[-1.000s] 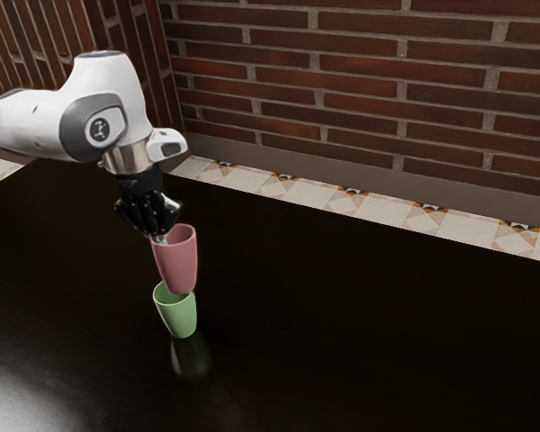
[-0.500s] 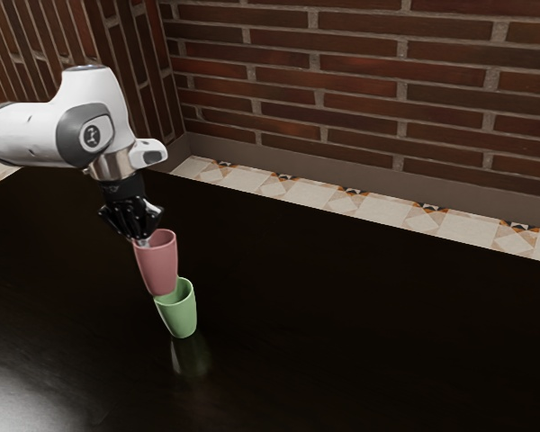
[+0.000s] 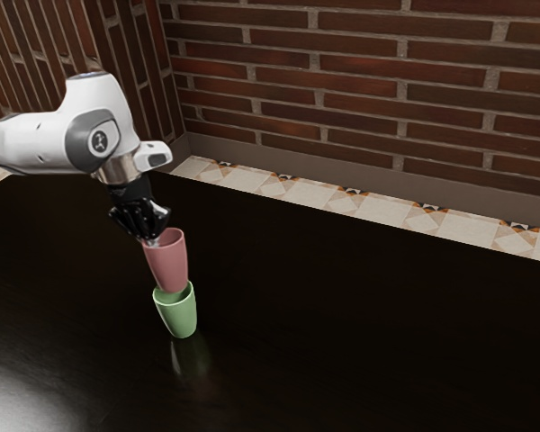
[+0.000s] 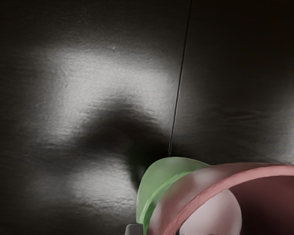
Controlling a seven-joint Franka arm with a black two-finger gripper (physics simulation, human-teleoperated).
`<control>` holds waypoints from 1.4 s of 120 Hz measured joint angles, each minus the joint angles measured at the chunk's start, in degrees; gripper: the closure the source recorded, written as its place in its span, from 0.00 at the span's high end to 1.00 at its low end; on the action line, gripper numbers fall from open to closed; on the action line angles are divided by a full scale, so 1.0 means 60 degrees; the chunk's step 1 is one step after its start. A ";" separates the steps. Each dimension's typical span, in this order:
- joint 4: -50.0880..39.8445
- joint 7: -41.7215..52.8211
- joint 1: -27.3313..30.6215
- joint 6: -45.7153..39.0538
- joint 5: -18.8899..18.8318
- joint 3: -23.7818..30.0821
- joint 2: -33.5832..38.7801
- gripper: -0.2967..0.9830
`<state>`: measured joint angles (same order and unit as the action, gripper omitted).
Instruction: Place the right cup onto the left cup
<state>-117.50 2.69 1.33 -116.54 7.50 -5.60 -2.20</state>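
Note:
In the exterior view my gripper point(image 3: 151, 241) is shut on the rim of the pink cup point(image 3: 168, 263), at the cup's side toward the view's left. The pink cup hangs slightly tilted, its lower end at the mouth of the green cup point(image 3: 177, 315), which stands upright on the table. Whether the two cups touch cannot be told. In the wrist view the pink cup point(image 4: 191, 196) overlaps the green cup point(image 4: 159, 181), whose wall and part of its rim show beside it.
The dark, glossy table point(image 3: 360, 333) reflects the green cup. Behind it are a patterned tile strip point(image 3: 315, 193) and a brick wall point(image 3: 342, 90).
Over the last second my hand moved with the pink cup toward the exterior view's left, then partly back to the right, over the green cup. The green cup stayed where it was.

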 joint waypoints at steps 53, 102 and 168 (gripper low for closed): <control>-0.0387 0.0264 -0.0079 -0.0114 0.0225 0.0004 0.0146 0.16; -0.0544 0.0422 0.0152 -0.0027 0.0350 0.0028 0.0507 0.62; 0.3742 0.1099 -0.1234 0.1763 -0.0569 0.0005 -0.0676 0.76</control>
<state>-95.05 9.29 -6.07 -105.96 4.08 -5.56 -6.25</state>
